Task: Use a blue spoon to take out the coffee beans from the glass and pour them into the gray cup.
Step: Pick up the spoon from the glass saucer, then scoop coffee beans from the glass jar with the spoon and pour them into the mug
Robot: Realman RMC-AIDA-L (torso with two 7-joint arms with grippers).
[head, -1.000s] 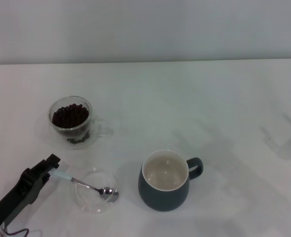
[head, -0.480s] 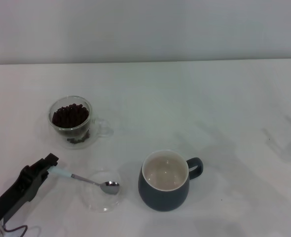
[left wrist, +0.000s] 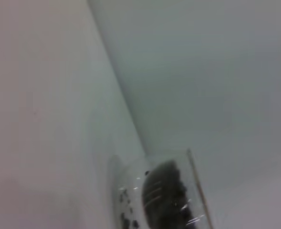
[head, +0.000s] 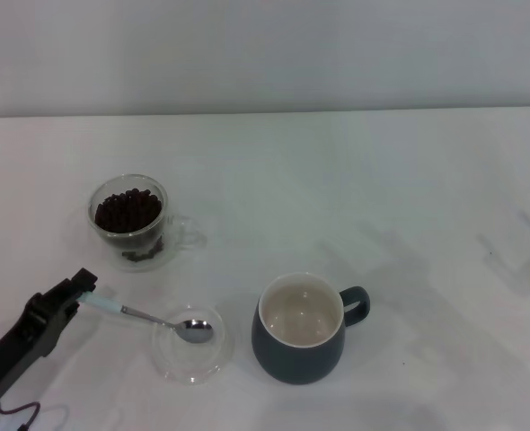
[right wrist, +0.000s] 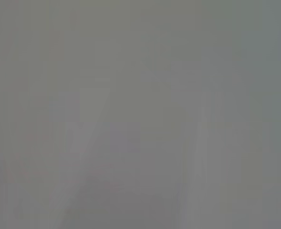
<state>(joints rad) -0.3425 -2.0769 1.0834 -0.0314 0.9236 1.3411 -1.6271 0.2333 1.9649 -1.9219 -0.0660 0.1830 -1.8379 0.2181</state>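
My left gripper (head: 75,294) is at the front left of the table, shut on the pale handle of the blue spoon (head: 148,317). The spoon's silver bowl hangs just over a shallow clear glass dish (head: 189,346). The glass (head: 130,218), full of dark coffee beans (head: 127,209), stands behind the gripper; it also shows in the left wrist view (left wrist: 165,193). A few beans lie at its base. The gray cup (head: 301,329), cream inside and empty, stands to the right of the dish with its handle to the right. My right gripper is out of view.
The white table (head: 382,197) reaches back to a pale wall. The right wrist view shows only a plain grey surface.
My left gripper has pulled back to the left and lifted a little, taking the spoon with it. The spoon's bowl has risen off the dish's right edge and moved left.
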